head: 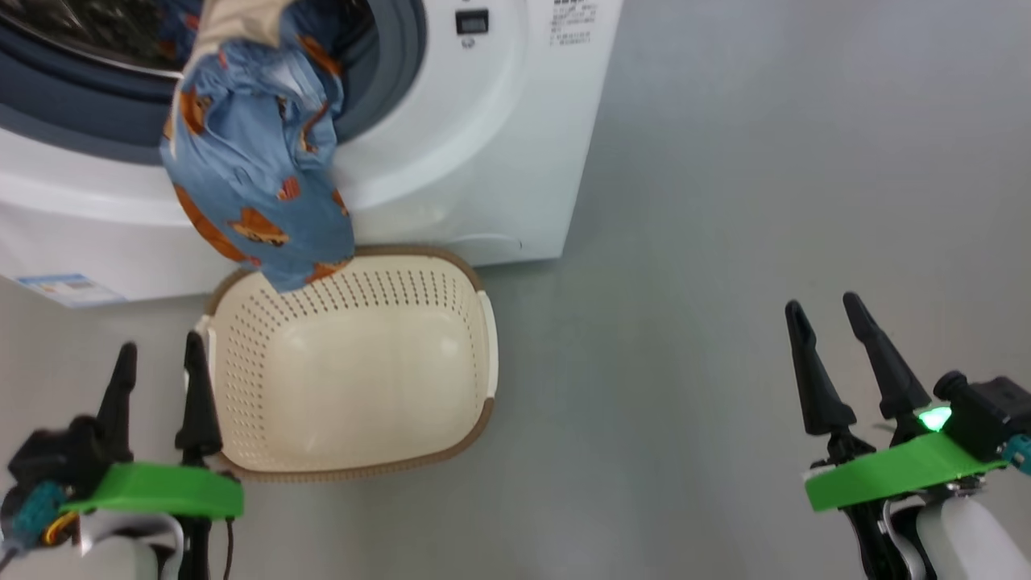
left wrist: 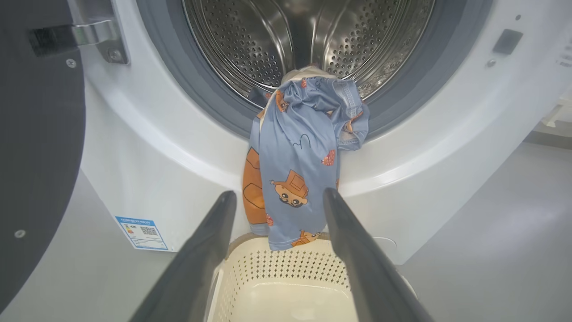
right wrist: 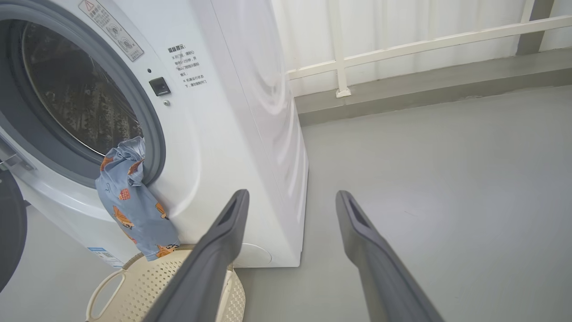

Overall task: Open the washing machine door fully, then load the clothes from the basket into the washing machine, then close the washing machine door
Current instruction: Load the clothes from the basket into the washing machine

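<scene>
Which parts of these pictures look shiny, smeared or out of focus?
Head view: soft pale light patches gleam on the basket floor, and the left gripper looks slightly smeared. Left wrist view: the steel drum throws bright streaks, and the near fingers are soft-edged. Right wrist view: a faint sheen runs down the washing machine side.

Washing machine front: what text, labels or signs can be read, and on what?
"温馨提示", probably, heading the printed notice on the washing machine; lines beneath too small.
The warning sticker: triangle sign, text blurred.
The blue label sticker: QR code, print too small.
</scene>
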